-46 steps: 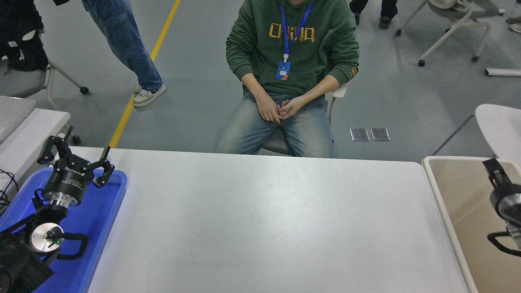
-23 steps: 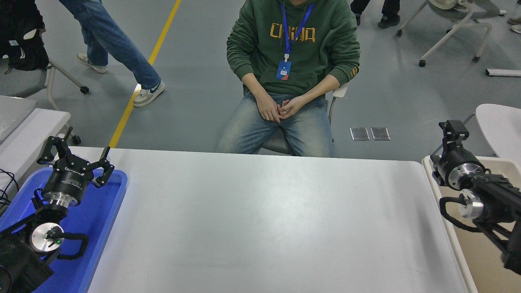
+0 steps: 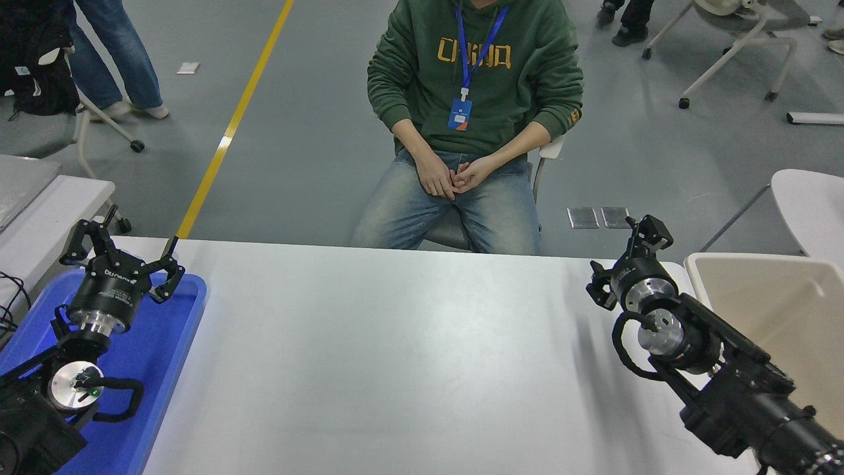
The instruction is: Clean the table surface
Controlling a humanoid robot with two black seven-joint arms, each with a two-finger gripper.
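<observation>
- Upper left of the frame: the passer-by in jeans (image 3: 112, 53), who was mid-stride by the yellow floor line (image 3: 231, 125) a second ago, has walked off toward the left edge, and only the legs show now beside the chair there.
- Lower left: the left gripper (image 3: 122, 254) has not budged over the blue tray (image 3: 158, 369). Its fingers are spread wide apart and there is nothing between them.
- Centre: the table surface (image 3: 395, 356) fills the whole lower half of the frame, running from the blue tray to the beige bin (image 3: 771, 297) at the right. It is plain white-grey, smooth and matte, with a soft sheen across the middle and a rounded far-right corner. Nothing is lying on the bare stretch.
- Top centre: the person in the green hoodie (image 3: 475, 72) sits just past the far edge, hands folded in the lap, same as before.
- Right: here is the big change. A second ago the right arm was barely in at the right edge over the beige bin. Now it has swung in over the table's right end, reaching up from the lower right corner.
- The right gripper (image 3: 636, 254) sits at the far-right corner of the table, pointing away from me, its fingers spread wide apart. It seems to carry nothing.
</observation>
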